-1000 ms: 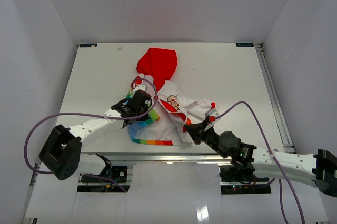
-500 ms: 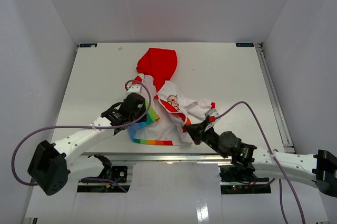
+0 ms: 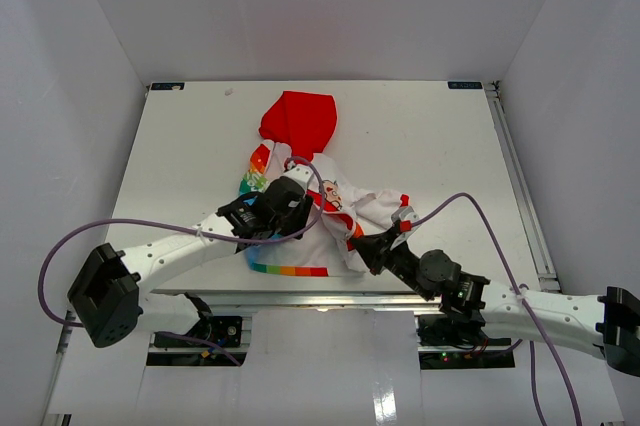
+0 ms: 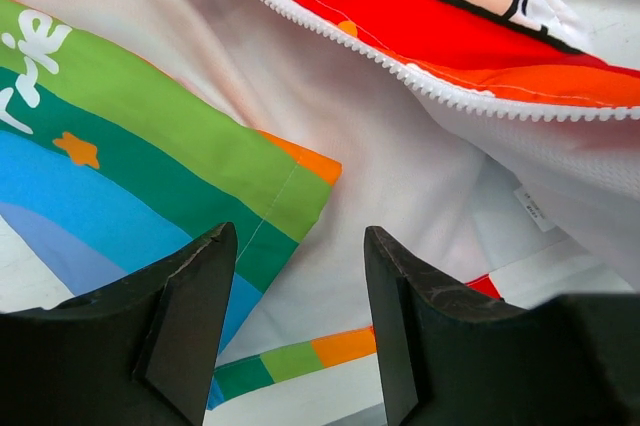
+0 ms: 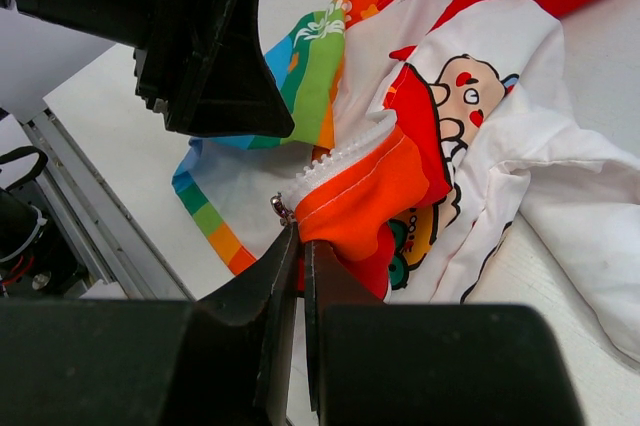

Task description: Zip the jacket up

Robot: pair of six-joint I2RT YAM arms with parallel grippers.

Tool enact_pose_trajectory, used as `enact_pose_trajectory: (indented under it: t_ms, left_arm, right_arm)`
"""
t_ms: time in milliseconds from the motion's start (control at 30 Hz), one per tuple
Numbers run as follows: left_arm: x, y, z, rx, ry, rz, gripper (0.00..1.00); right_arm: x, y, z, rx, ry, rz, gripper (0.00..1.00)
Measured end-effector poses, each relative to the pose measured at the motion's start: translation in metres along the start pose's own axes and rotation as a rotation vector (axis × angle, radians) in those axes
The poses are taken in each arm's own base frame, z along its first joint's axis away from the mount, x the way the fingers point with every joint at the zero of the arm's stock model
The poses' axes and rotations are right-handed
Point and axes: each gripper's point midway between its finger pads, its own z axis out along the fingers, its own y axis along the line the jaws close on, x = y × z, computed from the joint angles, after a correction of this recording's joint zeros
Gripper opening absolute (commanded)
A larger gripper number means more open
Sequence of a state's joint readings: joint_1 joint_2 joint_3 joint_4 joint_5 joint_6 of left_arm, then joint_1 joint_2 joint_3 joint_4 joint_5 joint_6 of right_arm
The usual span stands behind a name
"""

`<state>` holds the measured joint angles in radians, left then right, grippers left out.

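Note:
The jacket [image 3: 335, 193] lies open in the middle of the table, red hood [image 3: 298, 118] at the far end, rainbow hem [image 3: 290, 269] at the near end. My left gripper [image 3: 290, 208] hovers over its left half, open and empty. In the left wrist view the gripper [image 4: 298, 238] frames white lining [image 4: 390, 176], with a rainbow panel [image 4: 120, 156] to the left and the zipper teeth [image 4: 400, 71] above. My right gripper [image 5: 300, 243] is shut on the jacket's orange front edge [image 5: 370, 196], just below the metal zipper slider [image 5: 283, 209]; it appears at the hem's right corner [image 3: 358, 244] from above.
The white table [image 3: 180, 146] is walled in on three sides. A metal rail [image 3: 520, 176] runs along its right edge. Purple cables loop from both arms, and the left one [image 3: 150, 229] arcs over the table's near left part.
My left gripper has opened, let go of the rainbow panel and moved right over the jacket's left half. The right gripper has kept its grip and place.

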<state>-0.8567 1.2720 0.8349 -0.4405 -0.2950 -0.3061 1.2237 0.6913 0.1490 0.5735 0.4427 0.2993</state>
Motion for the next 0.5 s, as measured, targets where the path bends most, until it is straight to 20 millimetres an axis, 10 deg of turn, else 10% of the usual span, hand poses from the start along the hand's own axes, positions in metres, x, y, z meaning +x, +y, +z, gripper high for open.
enact_pose_trajectory:
  t_ms: [300,433,500]
  left_arm:
    - [0.021,0.003,0.021,-0.049,0.082,0.033,0.68]
    - [0.035,0.009,0.034,-0.111,0.134,0.022,0.14]
    - [0.039,0.015,0.035,-0.15,0.144,0.011,0.02]
  right_arm:
    - [-0.004,0.001,-0.001,-0.004,-0.015,0.006,0.08]
    - [-0.004,0.0,-0.001,-0.003,-0.015,0.006,0.08]
    - [-0.004,0.0,-0.001,-0.003,-0.016,0.006,0.08]
